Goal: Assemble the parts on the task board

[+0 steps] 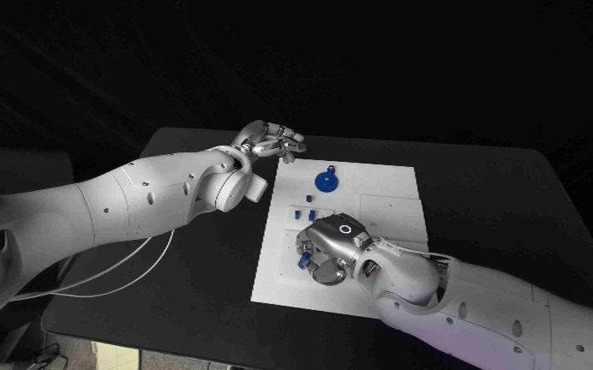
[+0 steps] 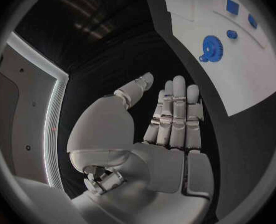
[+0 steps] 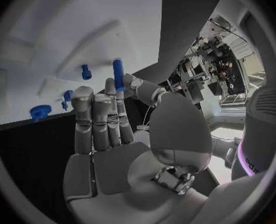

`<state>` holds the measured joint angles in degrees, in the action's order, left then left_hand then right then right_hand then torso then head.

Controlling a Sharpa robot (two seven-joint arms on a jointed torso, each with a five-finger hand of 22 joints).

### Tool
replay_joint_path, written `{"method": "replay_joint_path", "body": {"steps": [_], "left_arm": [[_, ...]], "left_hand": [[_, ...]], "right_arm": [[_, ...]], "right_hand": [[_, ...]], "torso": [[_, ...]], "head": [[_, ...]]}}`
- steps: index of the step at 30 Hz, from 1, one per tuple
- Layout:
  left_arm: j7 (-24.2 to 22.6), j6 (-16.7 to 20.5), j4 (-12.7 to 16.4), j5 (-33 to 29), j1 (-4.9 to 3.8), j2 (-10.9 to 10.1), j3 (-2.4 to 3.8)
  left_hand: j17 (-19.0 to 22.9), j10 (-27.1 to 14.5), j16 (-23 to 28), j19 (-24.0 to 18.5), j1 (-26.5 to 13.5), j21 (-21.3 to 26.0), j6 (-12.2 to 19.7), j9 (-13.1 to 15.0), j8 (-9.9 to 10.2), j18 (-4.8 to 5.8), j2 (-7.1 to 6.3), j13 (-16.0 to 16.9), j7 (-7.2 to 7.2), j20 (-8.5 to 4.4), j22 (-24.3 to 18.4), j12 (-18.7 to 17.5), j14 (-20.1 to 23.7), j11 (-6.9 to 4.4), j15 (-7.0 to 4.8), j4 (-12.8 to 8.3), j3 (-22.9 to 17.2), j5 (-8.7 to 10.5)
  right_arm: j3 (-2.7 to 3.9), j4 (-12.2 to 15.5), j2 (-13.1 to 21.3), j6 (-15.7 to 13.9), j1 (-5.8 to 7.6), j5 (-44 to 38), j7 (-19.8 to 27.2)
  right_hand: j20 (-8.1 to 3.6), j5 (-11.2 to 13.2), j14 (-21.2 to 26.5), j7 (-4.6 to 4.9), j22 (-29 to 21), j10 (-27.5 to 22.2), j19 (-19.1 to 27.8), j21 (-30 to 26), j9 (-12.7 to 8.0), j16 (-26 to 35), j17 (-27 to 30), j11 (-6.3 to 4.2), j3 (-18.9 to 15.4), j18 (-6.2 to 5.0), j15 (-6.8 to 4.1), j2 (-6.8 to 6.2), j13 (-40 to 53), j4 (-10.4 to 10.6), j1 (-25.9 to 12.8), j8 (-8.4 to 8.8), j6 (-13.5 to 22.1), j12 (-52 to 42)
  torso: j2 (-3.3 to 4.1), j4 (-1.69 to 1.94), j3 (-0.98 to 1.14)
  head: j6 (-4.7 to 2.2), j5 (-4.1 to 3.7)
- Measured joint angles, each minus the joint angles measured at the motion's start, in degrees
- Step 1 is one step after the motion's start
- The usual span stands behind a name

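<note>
Head view: we see the flat white task board (image 1: 371, 216) lying on the matte black table (image 1: 494, 190). Our left hand (image 1: 270, 140), silver and jointed, hovers off the board's far left corner, fingers partly bent and close together, holding nothing. Our right hand (image 1: 327, 250) sits over the board's near edge; a blue cylindrical peg (image 3: 118, 74) stands at its fingertips, seemingly pinched. A round toothed blue gear (image 1: 325, 182) lies farther up the board.

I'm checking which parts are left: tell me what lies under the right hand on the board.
Under the right hand lies the white board, with a small blue part showing at its fingers. Anything beneath the palm is covered.
</note>
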<state>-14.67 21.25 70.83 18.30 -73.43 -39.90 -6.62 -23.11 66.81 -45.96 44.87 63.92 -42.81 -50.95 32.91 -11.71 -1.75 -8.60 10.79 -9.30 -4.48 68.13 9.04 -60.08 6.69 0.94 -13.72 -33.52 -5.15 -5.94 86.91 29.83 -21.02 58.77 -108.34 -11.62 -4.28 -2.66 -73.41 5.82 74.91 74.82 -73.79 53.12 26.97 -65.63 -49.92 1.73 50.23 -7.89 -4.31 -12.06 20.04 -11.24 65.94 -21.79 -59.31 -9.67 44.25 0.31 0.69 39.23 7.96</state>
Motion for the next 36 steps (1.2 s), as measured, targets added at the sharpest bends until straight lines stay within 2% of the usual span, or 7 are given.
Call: {"method": "replay_joint_path", "body": {"steps": [9, 17, 21, 28, 36], "left_arm": [[0.0, 0.0, 0.0, 0.0, 0.00, 0.0, 0.00], [0.0, 0.0, 0.0, 0.0, 0.00, 0.0, 0.00], [0.0, 0.0, 0.0, 0.0, 0.00, 0.0, 0.00], [0.0, 0.0, 0.0, 0.0, 0.00, 0.0, 0.00], [0.0, -0.1, 0.0, 0.0, 0.00, 0.0, 0.00]], "left_hand": [[0.0, 0.0, 0.0, 0.0, 0.0, 0.0, 0.0, -0.1, 0.0, 0.04, 0.00, 0.0, 0.01, 0.00, 0.0, 0.0, 0.0, -0.01, 0.00, 0.0, 0.0, 0.00], [-0.1, 0.1, 0.0, 0.0, 0.0, 0.0, 0.0, -0.1, 0.0, 0.13, 0.00, 0.0, 0.01, 0.00, 0.0, 0.0, 0.0, -0.09, 0.00, 0.0, 0.0, 0.00], [-0.1, 0.1, 0.0, 0.0, 0.0, 0.0, 0.0, -0.1, 0.0, 0.34, 0.00, 0.0, 0.02, 0.00, 0.1, 0.0, 0.0, -0.10, 0.00, 0.0, 0.0, 0.00], [-0.2, 0.1, 0.0, 0.0, 0.0, 0.0, 0.0, -0.1, 0.0, -0.41, 0.00, 0.0, 0.04, 0.01, 0.1, 0.0, 0.0, -0.10, 0.00, 0.0, 0.0, 0.00], [-0.2, 0.1, 0.0, 0.0, 0.0, 0.0, 0.1, -0.1, 0.0, -0.42, 0.00, 0.0, 0.10, 0.01, 0.1, 0.0, 0.0, -0.11, 0.00, 0.0, 0.0, 0.00]], "right_arm": [[0.01, 0.1, 0.2, -0.2, 0.00, -1.2, -0.7], [0.17, -0.5, -0.2, 1.0, 0.21, -1.4, -0.3], [-0.07, -0.6, -0.4, 1.3, 0.38, -1.4, -0.1], [-0.23, -0.4, -0.3, 1.4, 0.40, -1.5, 0.2], [-0.27, -0.4, -0.1, 1.4, 0.39, -1.7, 0.2]], "right_hand": [[0.02, 0.0, -0.2, -0.17, 0.0, 0.2, 0.0, 0.0, 0.0, 0.0, 0.0, -0.20, 0.1, 0.00, -0.17, 0.00, 0.0, -0.2, 0.0, 0.00, -0.2, 0.2], [0.09, 0.0, -0.3, -0.17, 0.0, 0.4, -0.1, 0.0, 0.1, 0.0, 0.0, -0.09, 0.1, 0.00, -0.09, 0.00, 0.0, -0.2, 0.0, 0.02, -0.2, 0.2], [0.10, 0.0, -0.3, -0.17, 0.0, 0.3, -0.1, 0.0, 0.1, 0.0, 0.0, -0.09, 0.1, 0.00, -0.06, 0.00, 0.1, -0.2, 0.0, 0.05, -0.2, 0.2], [0.10, 0.1, -0.4, -0.12, 0.0, 0.3, -0.1, 0.0, 0.0, 0.0, 0.0, -0.09, 0.3, 0.00, 0.02, -0.01, 0.1, -0.3, 0.0, 0.06, -0.1, 0.2], [0.12, 0.1, -0.4, 0.01, 0.0, 0.3, -0.1, 0.2, 0.0, 0.0, 0.0, -0.09, 0.3, 0.00, 0.03, -0.01, 0.1, -0.3, 0.0, 0.10, -0.2, 0.2]], "torso": [[-0.01, -0.01, 0.00], [-0.01, 0.02, -0.07], [-0.02, 0.09, -0.09], [-0.02, 0.06, -0.08], [-0.02, -0.01, -0.04]], "head": [[0.19, 0.08], [0.35, 0.13], [0.45, 0.15], [0.60, 0.29], [0.74, 0.34]]}}
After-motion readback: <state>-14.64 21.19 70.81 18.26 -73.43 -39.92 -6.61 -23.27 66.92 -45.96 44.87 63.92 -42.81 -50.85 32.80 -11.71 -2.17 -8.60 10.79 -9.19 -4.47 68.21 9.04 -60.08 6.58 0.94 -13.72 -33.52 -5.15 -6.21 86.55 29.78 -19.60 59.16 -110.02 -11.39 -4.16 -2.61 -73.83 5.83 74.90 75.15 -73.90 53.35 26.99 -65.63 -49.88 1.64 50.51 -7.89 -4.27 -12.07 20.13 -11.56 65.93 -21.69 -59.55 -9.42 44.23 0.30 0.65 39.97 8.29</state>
